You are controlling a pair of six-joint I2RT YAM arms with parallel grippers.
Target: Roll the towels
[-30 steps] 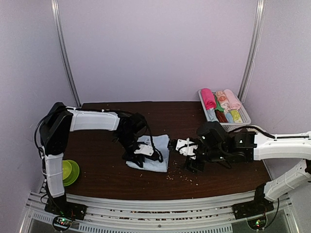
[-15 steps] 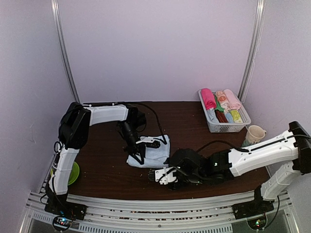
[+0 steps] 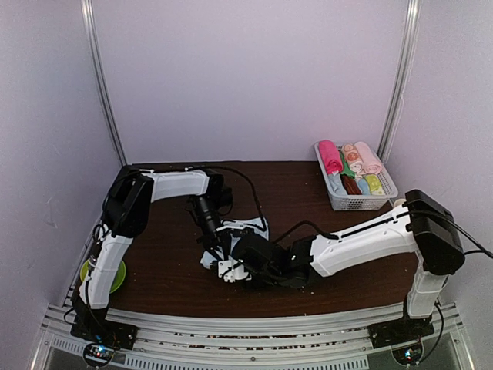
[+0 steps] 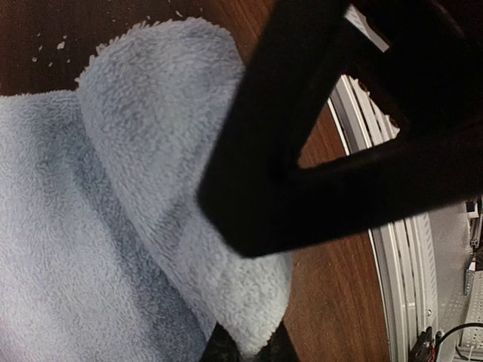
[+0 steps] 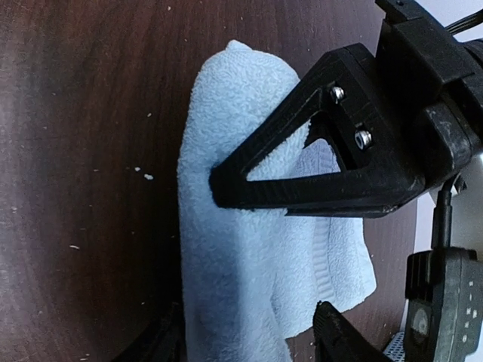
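A pale light blue towel (image 3: 251,230) lies partly folded over on the brown table, left of centre. My left gripper (image 4: 249,348) is shut on an edge of the towel (image 4: 136,226), pinching a fold of it. My right gripper (image 5: 249,343) stands open, one finger on each side of the towel's (image 5: 234,249) near end. It sits close in front of the left gripper (image 3: 218,248); the left gripper's black finger (image 5: 317,188) crosses the cloth in the right wrist view. A magenta roll (image 3: 330,156) lies in the basket.
A white basket (image 3: 383,190) with several coloured rolls stands at the back right. A green bowl (image 3: 116,274) sits at the table's left edge beside the left arm's base. Pale crumbs (image 5: 143,176) dot the wood near the towel. The metal rail (image 3: 246,324) runs along the front edge.
My right arm has swung left from the table's middle to the towel's near end, and its jaws have narrowed. The left gripper has stayed shut on the towel, shifting little.
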